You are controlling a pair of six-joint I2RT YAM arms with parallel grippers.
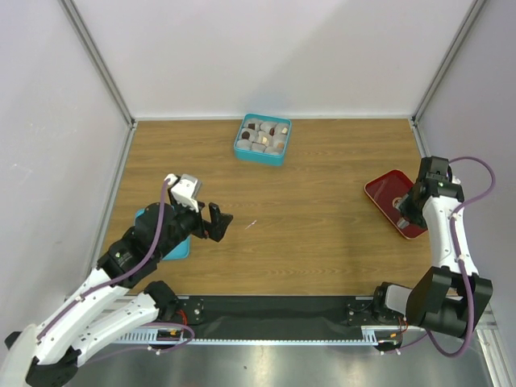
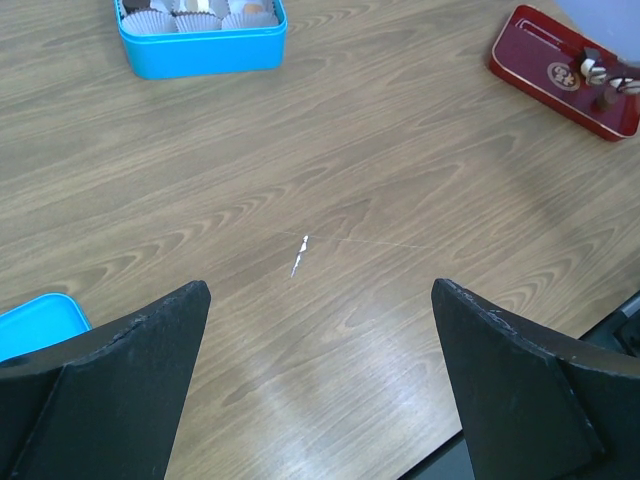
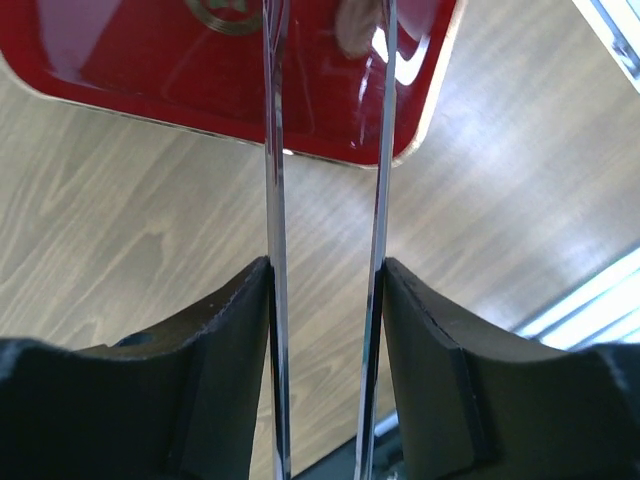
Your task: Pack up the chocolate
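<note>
The chocolate [image 1: 254, 126], dark and pale pieces, sits among paper cups [image 1: 260, 147] in the teal box [image 1: 242, 148] at the far middle of the surface [image 1: 322, 242]. The left tool [image 2: 320, 286] hangs over bare wood with its fingers wide apart, holding nothing, just beside a flat teal piece [image 1: 181, 248] (it looks like a lid). Well off to the right, the right tool [image 3: 327, 264] is clamped on metal tweezers [image 3: 272, 150], whose two arms reach out over the red tray [image 3: 120, 60].
</note>
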